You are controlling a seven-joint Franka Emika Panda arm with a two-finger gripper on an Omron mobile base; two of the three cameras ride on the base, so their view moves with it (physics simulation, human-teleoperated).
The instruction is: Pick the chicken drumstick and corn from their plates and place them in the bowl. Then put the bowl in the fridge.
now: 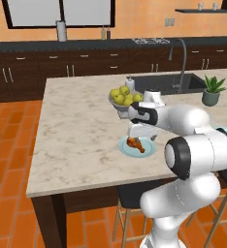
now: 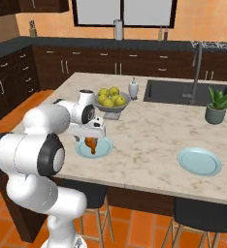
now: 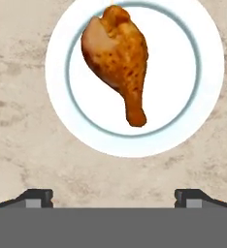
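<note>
The drumstick [image 3: 118,60] is seen lying on a pale blue plate [image 3: 67,131] on the marble counter [image 1: 76,131], and this plate is taken as the landmark. In the hand view the thick meaty end is placed near the far rim of the plate and the narrow bone end is pointed toward the middle, on the side nearer the fingertips [image 3: 38,196]. The gripper [image 3: 113,197] is held above the plate with its jaws spread wide and nothing between them; no contact with the drumstick is seen. In the right base view the gripper [image 2: 92,138] is seen directly over the plate [image 2: 102,151], with the drumstick [image 2: 91,144] just under it. A fruit bowl [image 2: 116,107] with apples [image 2: 109,97] is noted just behind the plate, and a white dispenser bottle [image 2: 134,88] beyond that. A second plate [image 2: 199,161], bare, is set well to the right of the first, and a potted plant [image 2: 217,107] behind that one. The sink [image 2: 183,92] is noted far behind and to the right of the landmark plate
</note>
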